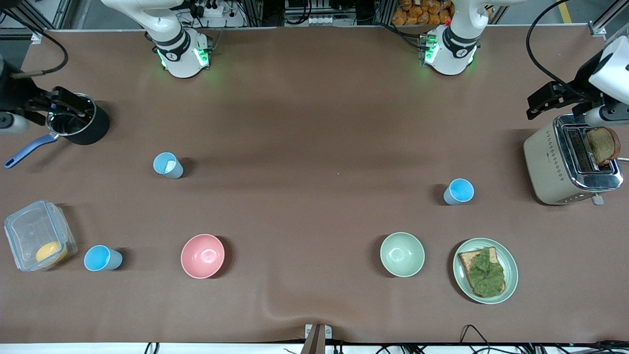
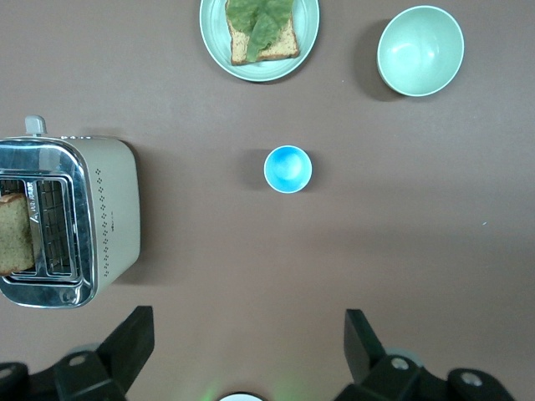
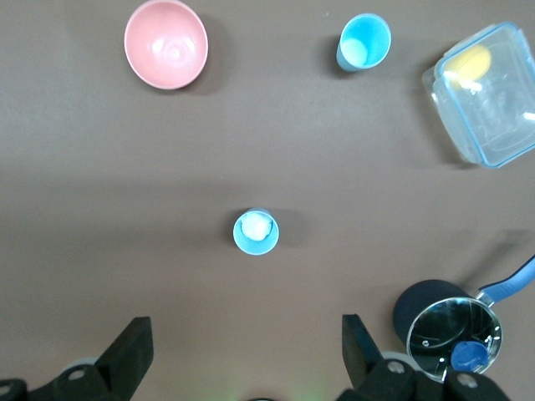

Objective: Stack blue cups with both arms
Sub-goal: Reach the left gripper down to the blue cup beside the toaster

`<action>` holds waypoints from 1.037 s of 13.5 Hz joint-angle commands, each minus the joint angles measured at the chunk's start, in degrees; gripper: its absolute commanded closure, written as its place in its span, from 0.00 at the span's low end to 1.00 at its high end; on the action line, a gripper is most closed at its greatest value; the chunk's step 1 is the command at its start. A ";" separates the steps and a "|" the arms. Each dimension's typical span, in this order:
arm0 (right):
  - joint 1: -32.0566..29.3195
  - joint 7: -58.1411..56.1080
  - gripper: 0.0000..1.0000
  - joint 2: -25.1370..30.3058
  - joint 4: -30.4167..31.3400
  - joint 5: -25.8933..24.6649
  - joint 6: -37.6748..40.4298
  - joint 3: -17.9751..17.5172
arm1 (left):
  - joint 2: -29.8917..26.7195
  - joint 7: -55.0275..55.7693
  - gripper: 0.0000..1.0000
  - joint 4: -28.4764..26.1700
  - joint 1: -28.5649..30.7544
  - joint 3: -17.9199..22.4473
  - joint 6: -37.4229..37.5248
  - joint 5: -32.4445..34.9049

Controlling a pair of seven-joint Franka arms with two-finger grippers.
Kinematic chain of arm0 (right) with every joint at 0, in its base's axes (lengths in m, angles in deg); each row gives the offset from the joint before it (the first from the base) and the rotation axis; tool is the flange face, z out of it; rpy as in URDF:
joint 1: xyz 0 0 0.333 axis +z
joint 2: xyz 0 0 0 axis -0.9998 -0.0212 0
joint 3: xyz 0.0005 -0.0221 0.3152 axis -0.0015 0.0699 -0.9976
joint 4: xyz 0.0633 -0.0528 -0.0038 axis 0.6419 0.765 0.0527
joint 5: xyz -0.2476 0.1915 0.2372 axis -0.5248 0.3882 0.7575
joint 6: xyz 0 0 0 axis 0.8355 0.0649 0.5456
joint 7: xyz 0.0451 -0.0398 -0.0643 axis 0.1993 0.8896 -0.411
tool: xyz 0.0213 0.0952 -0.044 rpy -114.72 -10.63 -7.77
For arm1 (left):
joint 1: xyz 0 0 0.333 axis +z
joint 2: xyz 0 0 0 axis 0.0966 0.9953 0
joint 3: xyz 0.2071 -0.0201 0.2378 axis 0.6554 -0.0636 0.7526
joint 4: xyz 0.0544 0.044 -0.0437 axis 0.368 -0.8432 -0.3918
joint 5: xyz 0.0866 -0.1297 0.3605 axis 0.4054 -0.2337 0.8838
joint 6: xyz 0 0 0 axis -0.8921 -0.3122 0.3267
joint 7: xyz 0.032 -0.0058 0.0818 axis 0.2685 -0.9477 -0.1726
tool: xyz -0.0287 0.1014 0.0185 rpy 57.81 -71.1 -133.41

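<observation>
Three blue cups stand upright and apart on the brown table. One (image 1: 459,191) is toward the left arm's end and shows in the left wrist view (image 2: 287,169). One (image 1: 168,165) is toward the right arm's end (image 3: 256,231). The third (image 1: 102,258) stands beside the clear box, nearer the front camera (image 3: 364,42). My left gripper (image 1: 538,103) (image 2: 248,322) hangs high over the table, open and empty. My right gripper (image 1: 78,109) (image 3: 245,330) hangs high too, open and empty. Neither touches a cup.
A black saucepan (image 1: 78,125) and a clear lidded box (image 1: 39,236) sit at the right arm's end. A pink bowl (image 1: 202,255), a pale green bowl (image 1: 402,254) and a plate with toast (image 1: 485,270) lie nearer the front camera. A toaster (image 1: 572,160) stands at the left arm's end.
</observation>
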State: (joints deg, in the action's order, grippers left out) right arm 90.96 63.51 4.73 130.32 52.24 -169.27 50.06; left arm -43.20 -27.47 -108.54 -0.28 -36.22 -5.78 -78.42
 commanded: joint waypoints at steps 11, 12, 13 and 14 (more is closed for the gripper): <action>1.78 0.62 0.00 -2.47 -3.17 -0.17 -0.35 -0.33 | 5.00 -1.73 0.00 -15.00 1.52 0.58 -21.22 2.44; 1.61 0.62 0.00 -2.47 -3.17 -0.08 -0.35 -0.33 | 5.88 -1.73 0.00 -17.10 1.86 0.50 -24.99 2.88; 1.43 0.53 0.00 -2.47 -3.09 0.09 -0.35 -0.24 | 6.67 -1.73 0.00 -19.56 1.87 0.50 -28.94 2.97; 1.17 0.44 0.00 -2.56 -3.00 0.09 -0.35 -0.16 | 7.55 -1.64 0.00 -21.06 1.87 0.50 -30.98 3.06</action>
State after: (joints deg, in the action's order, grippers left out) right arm 92.36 63.50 3.04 128.71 52.26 -170.05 49.62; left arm -35.68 -27.87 -125.71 1.19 -35.36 -32.23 -76.63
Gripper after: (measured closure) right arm 0.000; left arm 0.000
